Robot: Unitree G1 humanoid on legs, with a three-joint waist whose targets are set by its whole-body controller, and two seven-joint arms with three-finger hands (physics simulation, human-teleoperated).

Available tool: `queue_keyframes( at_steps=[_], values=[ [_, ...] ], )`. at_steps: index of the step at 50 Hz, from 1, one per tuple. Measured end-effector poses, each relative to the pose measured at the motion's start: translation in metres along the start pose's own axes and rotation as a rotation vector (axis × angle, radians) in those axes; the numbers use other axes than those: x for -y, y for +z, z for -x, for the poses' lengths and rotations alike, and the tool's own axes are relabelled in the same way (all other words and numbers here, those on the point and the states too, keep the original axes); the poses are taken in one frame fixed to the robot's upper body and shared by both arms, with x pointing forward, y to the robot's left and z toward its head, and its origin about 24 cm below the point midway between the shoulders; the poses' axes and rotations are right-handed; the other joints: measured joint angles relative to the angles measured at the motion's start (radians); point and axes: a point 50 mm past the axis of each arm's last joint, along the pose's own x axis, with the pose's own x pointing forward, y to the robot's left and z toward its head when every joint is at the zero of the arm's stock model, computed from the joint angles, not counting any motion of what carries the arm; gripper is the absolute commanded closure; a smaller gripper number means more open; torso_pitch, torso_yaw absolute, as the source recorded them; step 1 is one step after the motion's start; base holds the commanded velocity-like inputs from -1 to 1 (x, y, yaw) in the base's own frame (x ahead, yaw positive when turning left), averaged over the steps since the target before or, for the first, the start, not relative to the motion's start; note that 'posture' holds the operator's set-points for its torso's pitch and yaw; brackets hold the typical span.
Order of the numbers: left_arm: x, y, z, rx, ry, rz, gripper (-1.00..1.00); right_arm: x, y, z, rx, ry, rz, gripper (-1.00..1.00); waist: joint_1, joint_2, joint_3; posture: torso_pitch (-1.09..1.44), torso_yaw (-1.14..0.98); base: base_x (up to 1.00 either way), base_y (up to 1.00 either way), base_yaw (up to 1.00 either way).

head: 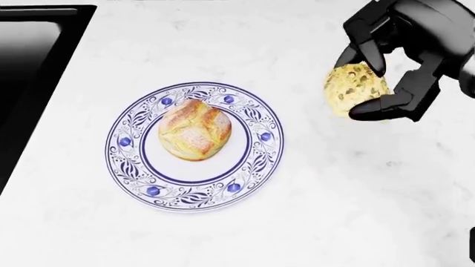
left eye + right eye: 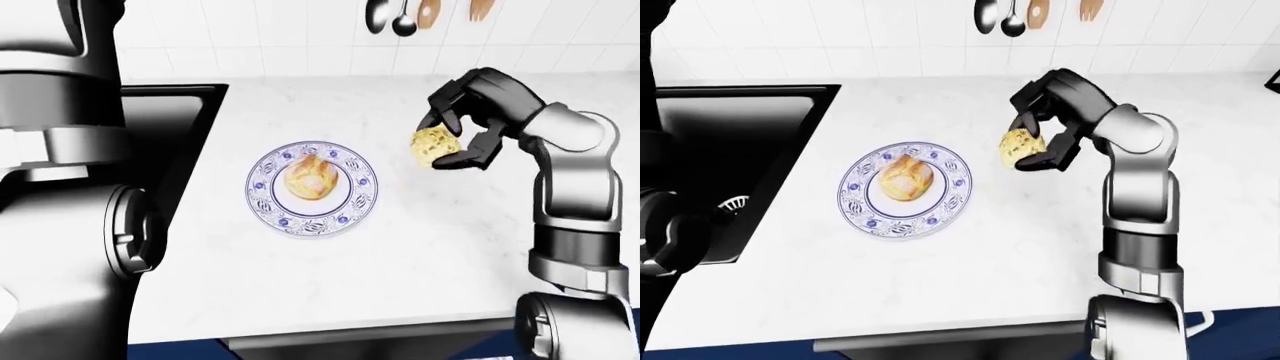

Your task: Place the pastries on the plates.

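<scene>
Now the right hand (image 1: 375, 83) clamps the seeded pastry (image 1: 354, 89) (long axis running top-to-bottom in the head view).

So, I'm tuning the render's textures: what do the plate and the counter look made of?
The plate looks like glazed ceramic: a white, smooth face with a painted blue floral rim. The counter looks like polished marble or a similar stone: white with faint grey veining and a soft sheen. As this is a render, both are guesses.
</scene>
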Motion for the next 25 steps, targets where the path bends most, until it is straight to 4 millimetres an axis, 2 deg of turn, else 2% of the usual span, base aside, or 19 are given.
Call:
queue_keyframes(
  at_steps=[5, 11, 15, 21, 23, 25],
  values=[
    [0.0, 0.0, 0.0, 0.003, 0.002, 0.0, -1.0, 0.016, 0.017, -0.002, 0.027, -0.072, -0.059, 1.0, 0.001, -0.003, -0.001, 0.0, 0.0, 0.0, 0.0, 0.0],
    [-0.003, 0.002, 0.002, 0.011, 0.008, -0.003, -1.0, 0.03, 0.025, -0.006, 0.023, -0.143, -0.15, 1.0, 0.004, -0.004, 0.004, 0.0, 0.0, 0.0, 0.0, 0.0],
    [-0.002, 0.001, 0.002, 0.009, 0.008, -0.003, -1.0, 0.042, 0.038, -0.008, 0.057, -0.226, -0.268, 1.0, 0.007, 0.0, 0.008, 0.0, 0.0, 0.0, 0.0, 0.0],
    [-0.002, -0.001, 0.003, 0.0, 0.001, -0.003, -1.0, 0.059, 0.051, -0.006, 0.061, -0.366, -0.336, 1.0, 0.01, -0.002, 0.009, 0.0, 0.0, -0.06, 0.0, 0.0],
    [-0.002, -0.002, 0.003, -0.004, 0.004, -0.001, -1.0, 0.064, 0.053, -0.006, 0.054, -0.4, -0.331, 1.0, 0.011, 0.004, -0.02, 0.0, 0.0, -0.57, 0.0, 0.0],
    [-0.002, -0.004, 0.003, -0.013, 0.004, 0.0, -1.0, 0.064, 0.052, -0.007, 0.046, -0.414, -0.333, 1.0, 0.01, 0.011, -0.03, 0.0, 0.0, -0.61, 0.0, 0.0]
  ],
)
